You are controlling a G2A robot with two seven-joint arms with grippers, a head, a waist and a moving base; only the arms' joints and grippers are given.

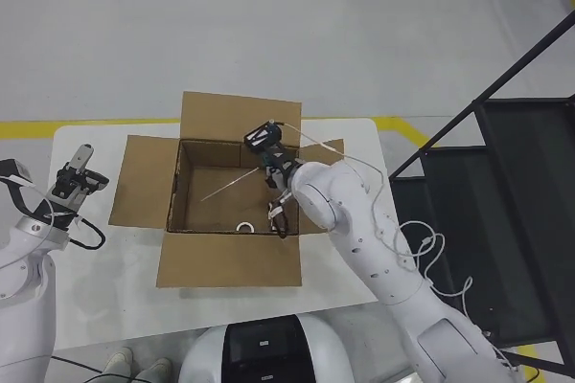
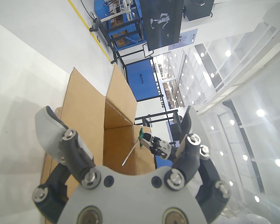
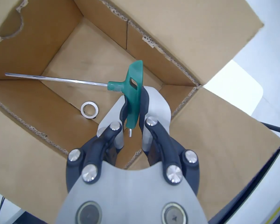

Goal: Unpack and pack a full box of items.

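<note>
I have the T-handle wrench [image 3: 130, 103] pinched by its green grip in the right gripper [image 3: 133, 113], whose fingers are closed narrow around it. It hangs above the open box [image 1: 228, 260], near the right wall, with the long steel shaft lying roughly level and pointing across the opening. Below it a single metal ring [image 3: 90, 116] lies flat on the cardboard floor near the front wall, well apart from the wrench. That ring is all I can make out on the floor, though my own arm hides one corner. I cannot say whether the wrench is coming out or going in. Nor can I judge what stage of the unpacking or repacking this is, so I cannot say how much is left. The box sits with all four flaps folded out on the white table [image 1: 96, 287]. My left gripper [image 2: 119, 117] hangs spread wide and holding nothing, over the table beyond the left flap.
</note>
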